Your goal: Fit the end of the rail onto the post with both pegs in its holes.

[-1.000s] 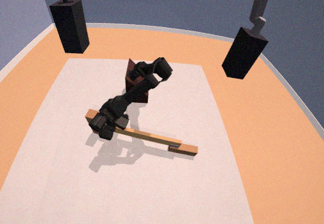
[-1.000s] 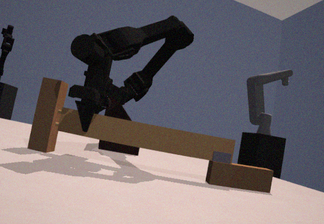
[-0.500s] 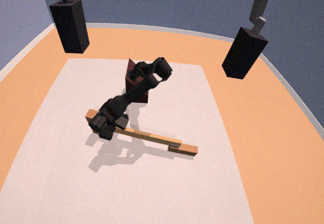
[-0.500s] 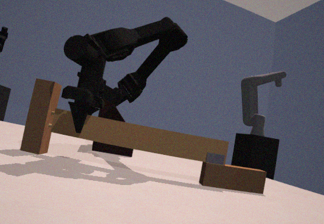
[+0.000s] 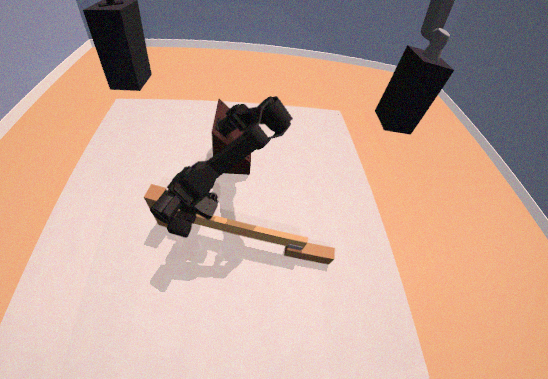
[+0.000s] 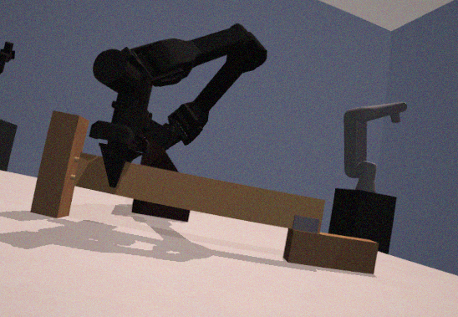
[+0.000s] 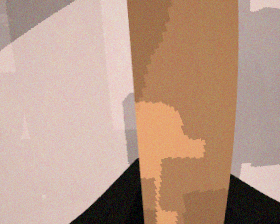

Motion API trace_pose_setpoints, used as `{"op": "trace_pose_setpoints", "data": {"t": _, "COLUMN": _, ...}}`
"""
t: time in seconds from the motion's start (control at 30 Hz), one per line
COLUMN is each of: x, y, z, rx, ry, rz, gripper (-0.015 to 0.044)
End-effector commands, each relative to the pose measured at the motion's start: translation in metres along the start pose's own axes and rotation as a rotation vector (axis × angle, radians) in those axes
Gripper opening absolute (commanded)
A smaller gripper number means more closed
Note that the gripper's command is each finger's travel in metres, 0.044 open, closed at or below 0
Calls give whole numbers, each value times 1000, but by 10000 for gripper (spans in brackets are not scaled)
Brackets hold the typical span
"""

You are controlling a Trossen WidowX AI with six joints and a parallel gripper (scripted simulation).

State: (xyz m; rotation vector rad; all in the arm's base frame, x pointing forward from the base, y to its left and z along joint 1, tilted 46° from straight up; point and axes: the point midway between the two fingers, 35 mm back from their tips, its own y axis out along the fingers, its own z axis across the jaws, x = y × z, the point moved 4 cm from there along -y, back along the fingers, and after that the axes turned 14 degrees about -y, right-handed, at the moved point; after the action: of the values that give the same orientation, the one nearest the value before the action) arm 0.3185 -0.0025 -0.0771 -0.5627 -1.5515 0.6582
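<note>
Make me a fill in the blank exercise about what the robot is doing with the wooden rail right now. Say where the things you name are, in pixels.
1. The gripper (image 5: 192,219) (image 6: 113,186) is closed on the ____.
2. Two ____ stick out of the post (image 5: 155,192) (image 6: 56,165) toward the rail (image 5: 250,229) (image 6: 209,191) (image 7: 201,100).
3. The rail's far end sits in the bracket (image 5: 294,247) (image 6: 306,224) on top of the low ____.

Missing words: rail; pegs; block.
</note>
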Motion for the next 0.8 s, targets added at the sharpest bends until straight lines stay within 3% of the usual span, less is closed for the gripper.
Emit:
{"op": "trace_pose_setpoints", "data": {"t": 0.0, "x": 2, "y": -2, "z": -1, "rx": -3, "ry": 4, "rz": 3, "gripper": 0}}
{"op": "trace_pose_setpoints", "data": {"t": 0.77, "x": 1, "y": 1, "z": -1, "rx": -3, "ry": 4, "rz": 3, "gripper": 0}}
